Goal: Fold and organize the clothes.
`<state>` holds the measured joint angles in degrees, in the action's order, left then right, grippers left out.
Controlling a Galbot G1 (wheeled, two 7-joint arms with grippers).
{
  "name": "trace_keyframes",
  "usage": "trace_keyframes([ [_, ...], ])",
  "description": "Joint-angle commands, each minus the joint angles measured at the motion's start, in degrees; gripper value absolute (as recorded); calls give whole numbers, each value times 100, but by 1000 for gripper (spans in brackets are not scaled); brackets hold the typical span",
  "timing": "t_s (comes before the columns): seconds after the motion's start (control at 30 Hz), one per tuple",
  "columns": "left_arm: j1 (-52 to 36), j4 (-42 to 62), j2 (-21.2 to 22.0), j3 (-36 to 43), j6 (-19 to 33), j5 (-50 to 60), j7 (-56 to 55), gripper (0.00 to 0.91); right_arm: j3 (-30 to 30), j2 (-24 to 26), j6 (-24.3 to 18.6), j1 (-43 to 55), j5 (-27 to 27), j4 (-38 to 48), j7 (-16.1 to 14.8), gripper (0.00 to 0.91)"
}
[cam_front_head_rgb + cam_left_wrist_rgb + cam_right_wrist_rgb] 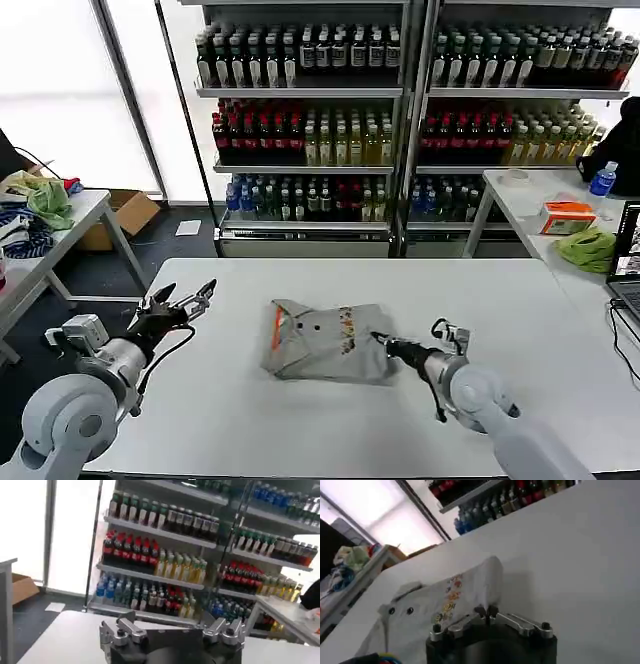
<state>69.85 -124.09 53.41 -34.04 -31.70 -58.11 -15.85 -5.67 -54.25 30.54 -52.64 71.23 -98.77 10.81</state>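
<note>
A grey buttoned polo [320, 345] with orange collar lining and a colourful band lies folded in the middle of the white table [300, 430]. My right gripper [380, 340] sits low at the polo's right edge, shut, its fingertips pinched on the cloth's border. In the right wrist view the polo [435, 605] spreads out beyond the closed right gripper [486, 611], with its buttons and colourful band in sight. My left gripper [187, 292] hovers open above the table's left edge, well away from the polo; in the left wrist view the left gripper [172, 625] holds nothing.
Shelves of bottles [320, 130] stand behind the table. A side table [60, 225] at the left carries bunched cloths, and a cardboard box [125, 215] sits on the floor beside it. At the right, another table [530, 205] holds a green cloth [588, 247], an orange box and a laptop [628, 265].
</note>
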Motion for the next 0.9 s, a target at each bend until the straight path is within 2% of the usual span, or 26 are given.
trace_keyframes([
  [0.03,6,-11,37,47,4,9,-4,907,-839,696,263,-577,-692,-198,-119,0],
  [0.07,-7,-6,46,68,10,9,-12,907,-866,688,260,-604,-799,-204,-107,0],
  [0.1,-22,5,56,95,18,16,-11,907,-887,664,256,-608,-917,-191,-136,131],
  [0.13,-43,29,73,123,21,31,-12,907,-933,610,240,-640,-1081,-207,-242,665],
  [0.17,-62,37,85,144,25,38,-17,907,-932,577,165,-651,-1153,-247,-258,907],
  [0.27,-95,36,102,196,31,52,-25,907,-986,510,92,-688,-1240,-380,-220,907],
  [0.3,-101,31,100,208,31,54,-27,907,-1050,494,37,-722,-1611,-436,-248,907],
  [0.43,-82,7,105,207,33,47,-12,907,-1196,548,-92,-776,-1914,-468,-183,907],
  [0.53,-90,13,116,216,37,46,-11,907,-1276,548,-441,-691,-2147,-429,-114,907],
  [0.7,-109,-4,125,240,48,44,2,907,-1171,389,-990,-546,-2785,-754,-170,907],
  [0.73,-97,-24,126,234,51,42,6,907,-1135,337,-1076,-539,-3080,-891,-175,907],
  [0.83,0,-83,140,166,98,54,58,907,-835,164,-1338,-483,-3504,-1032,-137,907],
  [0.9,110,-141,161,85,223,192,182,907,-707,16,-1651,-500,-3918,-989,-102,907],
])
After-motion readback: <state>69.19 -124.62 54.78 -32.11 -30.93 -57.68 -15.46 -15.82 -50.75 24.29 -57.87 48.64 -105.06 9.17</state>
